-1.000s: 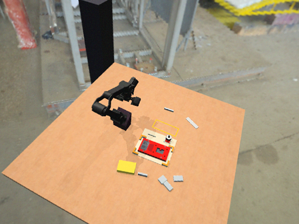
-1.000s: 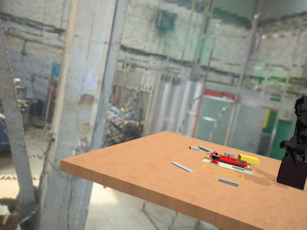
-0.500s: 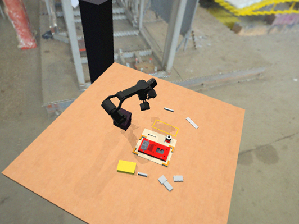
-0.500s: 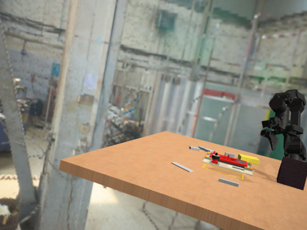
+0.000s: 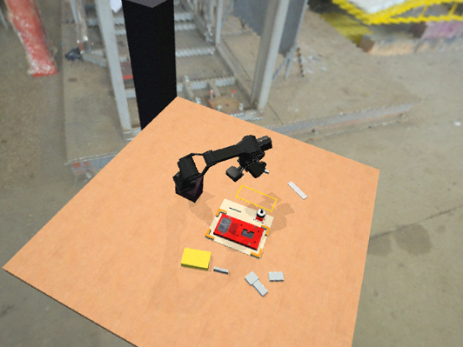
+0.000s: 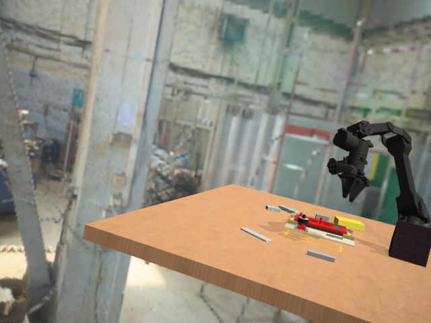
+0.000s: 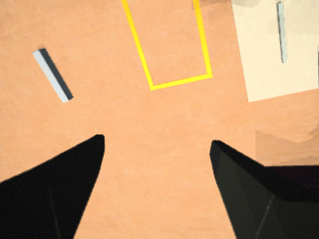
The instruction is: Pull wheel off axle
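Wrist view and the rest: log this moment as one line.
gripper: open, empty, above table | wheel: on axle | marked area: unoccupied | phase: approach
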You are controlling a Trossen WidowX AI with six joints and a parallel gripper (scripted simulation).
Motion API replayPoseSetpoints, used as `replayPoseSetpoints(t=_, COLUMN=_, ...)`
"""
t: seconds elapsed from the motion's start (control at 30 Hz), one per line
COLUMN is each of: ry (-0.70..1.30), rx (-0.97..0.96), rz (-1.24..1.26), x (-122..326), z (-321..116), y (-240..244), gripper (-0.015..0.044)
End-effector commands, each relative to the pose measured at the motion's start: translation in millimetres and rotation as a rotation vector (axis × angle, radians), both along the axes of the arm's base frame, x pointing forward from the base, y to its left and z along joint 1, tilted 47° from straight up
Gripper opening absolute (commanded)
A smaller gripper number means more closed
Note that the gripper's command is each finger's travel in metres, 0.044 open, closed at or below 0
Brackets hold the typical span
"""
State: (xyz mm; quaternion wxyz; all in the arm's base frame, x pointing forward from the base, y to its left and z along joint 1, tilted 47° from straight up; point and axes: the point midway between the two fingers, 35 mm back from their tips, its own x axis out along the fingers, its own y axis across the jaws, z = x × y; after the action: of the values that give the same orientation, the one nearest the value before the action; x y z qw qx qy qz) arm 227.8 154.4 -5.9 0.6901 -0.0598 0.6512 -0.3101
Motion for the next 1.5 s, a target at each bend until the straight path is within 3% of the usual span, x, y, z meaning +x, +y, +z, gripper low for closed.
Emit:
replayPoseSetpoints(t=0.0, ry=-0.288, rx=-0.113, rz=-0.398, x=59, z=8, y=-32, gripper=0.03)
replayPoseSetpoints(t=0.37, ry=-0.753, rx=-0.278, rz=-0.94, x=131, z=24, y=-101, gripper=0.03)
replayPoseSetpoints(t=0.97, ry=-0.761, rx=-0.28, rz=-0.948, x=133, z=16, y=-98, gripper=0.03)
replayPoseSetpoints(t=1.47, ry=-0.763, rx=-0.282, rz=-0.947, x=131, z=-36, y=-149, gripper=0.03)
